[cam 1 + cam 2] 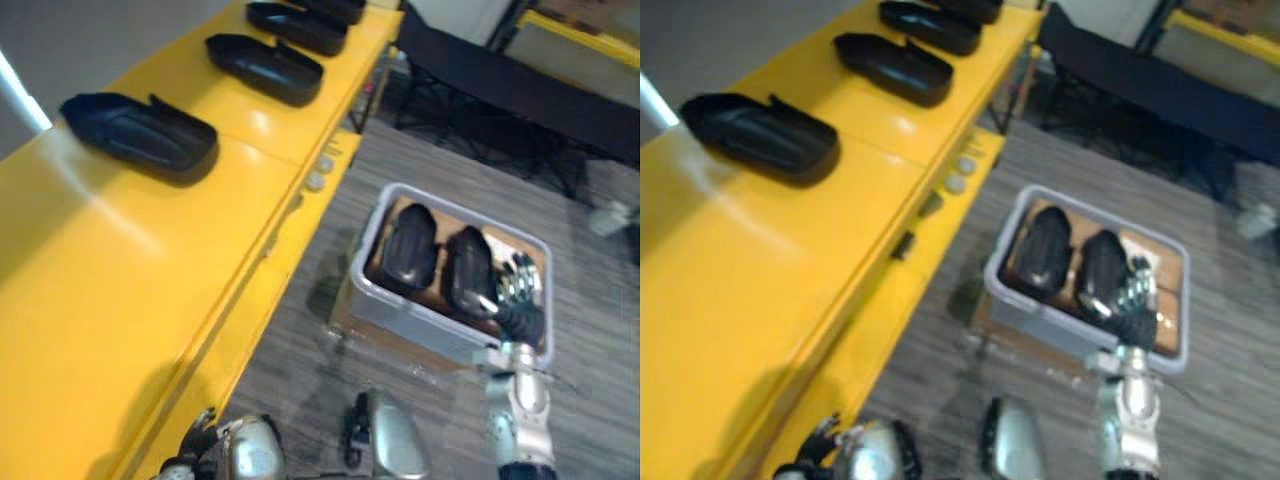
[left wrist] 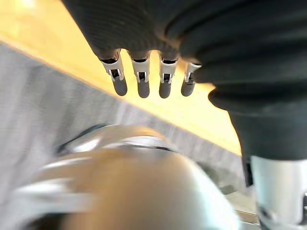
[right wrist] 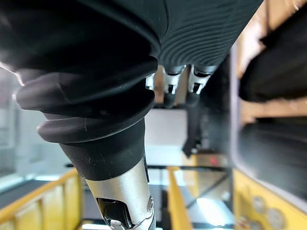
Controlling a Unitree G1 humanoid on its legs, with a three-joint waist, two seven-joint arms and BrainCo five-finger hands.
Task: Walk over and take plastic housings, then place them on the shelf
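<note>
Two black plastic housings [image 1: 410,245] [image 1: 468,268] lie side by side in a grey bin [image 1: 400,310] on a cardboard box. My right hand [image 1: 518,295] hovers over the bin's near right side, right beside the right housing, its fingers [image 3: 170,88] relaxed and holding nothing. Several more black housings [image 1: 140,130] [image 1: 265,65] [image 1: 297,25] lie in a row on the yellow shelf [image 1: 100,300] to the left. My left hand [image 1: 195,440] hangs low by the shelf's near edge, its fingers [image 2: 141,81] straight and empty.
The bin stands on a cardboard box just right of the shelf. A dark bench [image 1: 520,80] runs along the back right. Small round parts [image 1: 318,180] sit on the shelf's lower ledge. A white object [image 1: 610,218] lies at the far right.
</note>
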